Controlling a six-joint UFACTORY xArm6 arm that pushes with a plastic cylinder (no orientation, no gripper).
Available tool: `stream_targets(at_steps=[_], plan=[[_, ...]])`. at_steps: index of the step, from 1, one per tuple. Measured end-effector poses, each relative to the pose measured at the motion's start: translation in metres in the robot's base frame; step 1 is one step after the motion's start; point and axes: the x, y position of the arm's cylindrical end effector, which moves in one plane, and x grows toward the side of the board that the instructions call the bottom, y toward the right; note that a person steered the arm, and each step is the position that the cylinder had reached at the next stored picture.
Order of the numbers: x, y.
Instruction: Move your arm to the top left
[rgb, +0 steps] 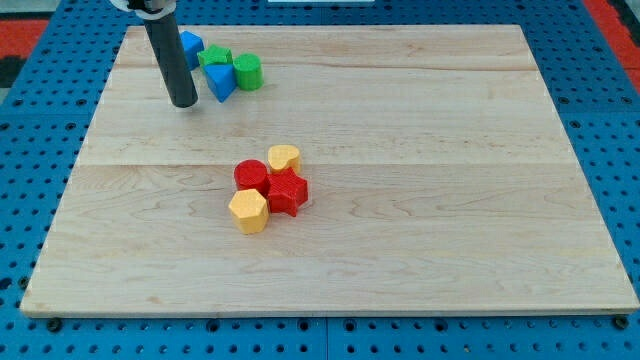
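My tip (184, 102) rests on the wooden board (400, 250) near its top left corner. The dark rod rises from it toward the view's top. Just right of the tip lies a blue triangular block (221, 82). Behind the rod sits another blue block (190, 44), partly hidden by it. A green star-like block (215, 58) and a green cylinder (248, 71) lie right of that. The tip touches none of them that I can tell.
Near the board's middle a cluster holds a yellow heart block (284, 157), a red cylinder (250, 176), a red star-like block (288, 191) and a yellow hexagonal block (248, 211). Blue pegboard (600, 60) surrounds the board.
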Motion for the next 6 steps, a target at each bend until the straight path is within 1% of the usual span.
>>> stream_targets(at_steps=[1, 2, 3, 4, 6], plan=[[-0.002, 0.0], [0.007, -0.018], [0.022, 0.091], [0.021, 0.08], [-0.07, -0.097]])
